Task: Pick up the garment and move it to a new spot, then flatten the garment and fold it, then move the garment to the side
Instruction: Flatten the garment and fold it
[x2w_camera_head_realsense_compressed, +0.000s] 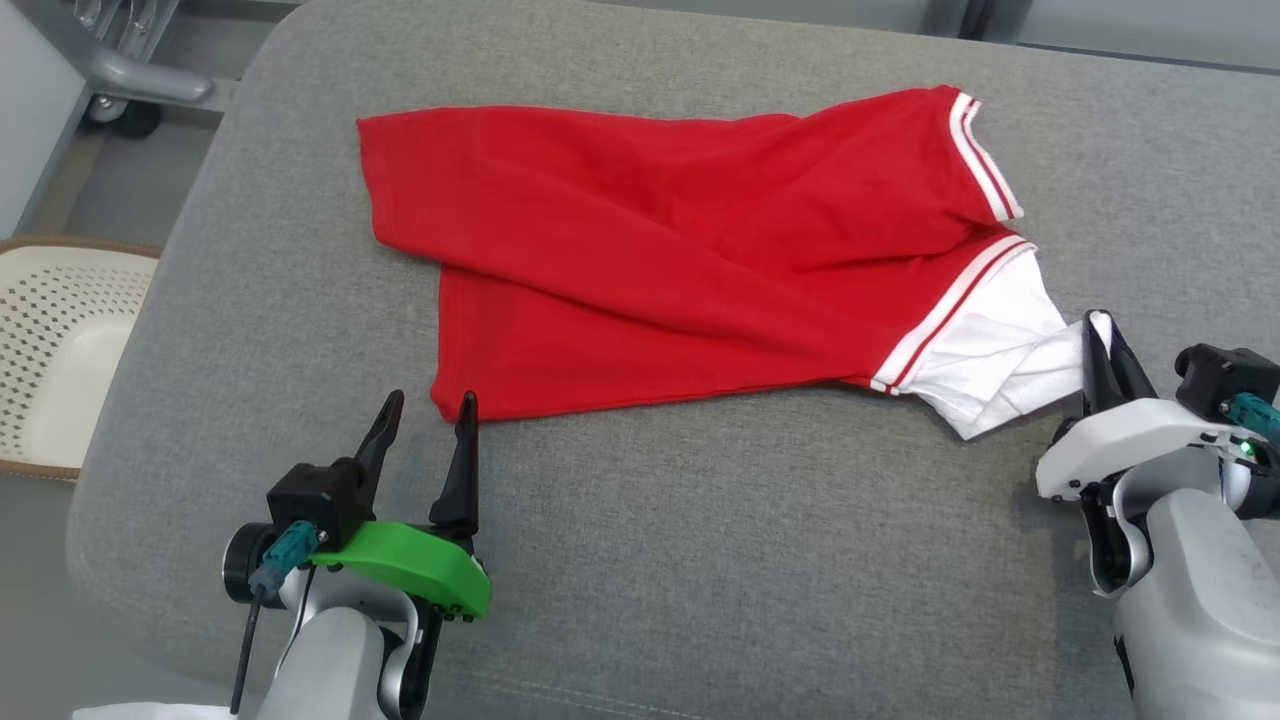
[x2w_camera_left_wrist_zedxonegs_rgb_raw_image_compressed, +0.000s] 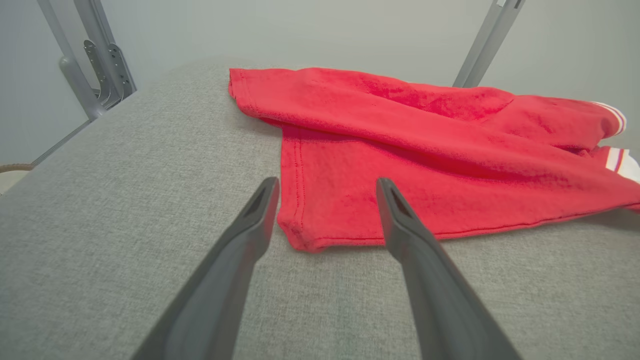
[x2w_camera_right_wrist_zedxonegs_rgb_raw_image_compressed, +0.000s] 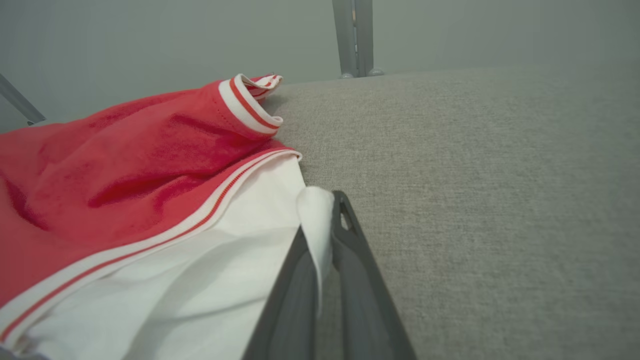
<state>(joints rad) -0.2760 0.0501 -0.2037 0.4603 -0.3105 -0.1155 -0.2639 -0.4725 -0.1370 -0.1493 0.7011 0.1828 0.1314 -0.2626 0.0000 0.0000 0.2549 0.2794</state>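
Note:
The garment (x2w_camera_head_realsense_compressed: 660, 260) is red with white striped trim and a white part at its right end; it lies loosely folded across the grey padded surface (x2w_camera_head_realsense_compressed: 700, 560). My right gripper (x2w_camera_head_realsense_compressed: 1100, 335) is shut on the white edge of the garment (x2w_camera_right_wrist_zedxonegs_rgb_raw_image_compressed: 315, 220), and the cloth sticks up between its fingers. At the garment's near left corner (x2w_camera_left_wrist_zedxonegs_rgb_raw_image_compressed: 305, 240) my left gripper (x2w_camera_head_realsense_compressed: 430, 410) stands open; in the left wrist view its two fingertips (x2w_camera_left_wrist_zedxonegs_rgb_raw_image_compressed: 267, 192) straddle that corner just above the surface.
A cream perforated basket (x2w_camera_head_realsense_compressed: 60, 340) sits off the surface's left edge. Grey metal frame legs (x2w_camera_left_wrist_zedxonegs_rgb_raw_image_compressed: 95, 65) stand behind the far side. Bare grey padding stretches in front of the garment, between my arms.

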